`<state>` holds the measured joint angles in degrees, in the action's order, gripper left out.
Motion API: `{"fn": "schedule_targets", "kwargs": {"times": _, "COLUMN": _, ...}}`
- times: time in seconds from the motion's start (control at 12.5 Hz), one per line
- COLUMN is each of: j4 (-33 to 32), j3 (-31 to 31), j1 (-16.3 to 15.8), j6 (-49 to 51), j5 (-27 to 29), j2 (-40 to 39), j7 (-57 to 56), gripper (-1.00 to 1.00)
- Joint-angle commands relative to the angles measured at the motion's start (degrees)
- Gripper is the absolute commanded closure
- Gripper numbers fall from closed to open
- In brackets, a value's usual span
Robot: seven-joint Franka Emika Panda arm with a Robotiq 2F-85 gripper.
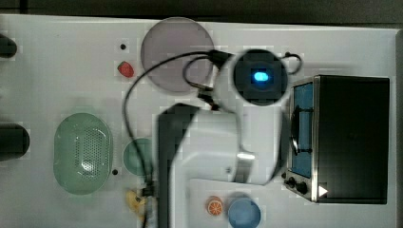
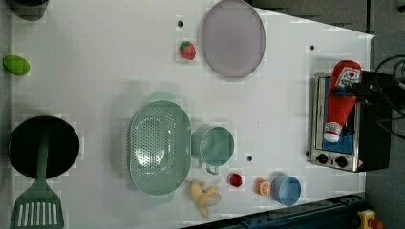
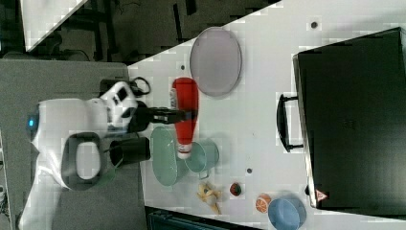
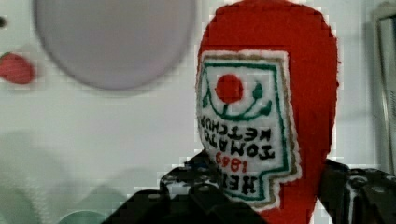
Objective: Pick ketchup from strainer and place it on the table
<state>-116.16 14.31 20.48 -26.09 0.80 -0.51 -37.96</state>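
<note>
The gripper point(image 3: 187, 115) is clamped across the middle of the ketchup point(image 3: 184, 117), which hangs in the air, clear of the table point(image 2: 95, 71). In the wrist view the ketchup's label faces the camera and a dark finger shows on each side of its lower body, so the grasp looks firm.

The strainer point(image 2: 159, 147) is empty, so the lift looks done and the step in hand is, I judge, the carry and set-down. To do it well, the arm should bring the ketchup down over bare white tabletop, keep the grip tight until the ketchup touches, then let go and rise straight up so it is not dragged over.

Below the ketchup in the wrist view lie open tabletop, the grey plate point(image 4: 114, 39) and a strawberry point(image 4: 16, 67); the plate is the thing to avoid, since the task names the table itself. In the left view, the green cup point(image 2: 215, 146) sits just beside the strainer, with a banana point(image 2: 204, 195), an orange slice point(image 2: 263, 187) and a blue bowl point(image 2: 286, 189) near the table's edge. The toaster oven point(image 2: 346, 129) stands furthest along the left view's right and blocks that end.
</note>
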Motion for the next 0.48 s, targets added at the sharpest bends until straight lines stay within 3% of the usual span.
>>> {"fn": "schedule_targets", "kwargs": {"times": 0.08, "j4": -6.06, "j3": 0.54, "j1": -1.21, "j6": -1.82, "j5": -0.09, "j2": 0.99, "j7": -3.31, "gripper": -0.13}}
{"fn": "schedule_targets", "kwargs": {"times": 0.48, "j4": -14.58, "j3": 0.20, "j1": -1.22, "j6": -12.73, "j5": -0.09, "j2": -3.05, "j7": -3.28, "gripper": -0.13}}
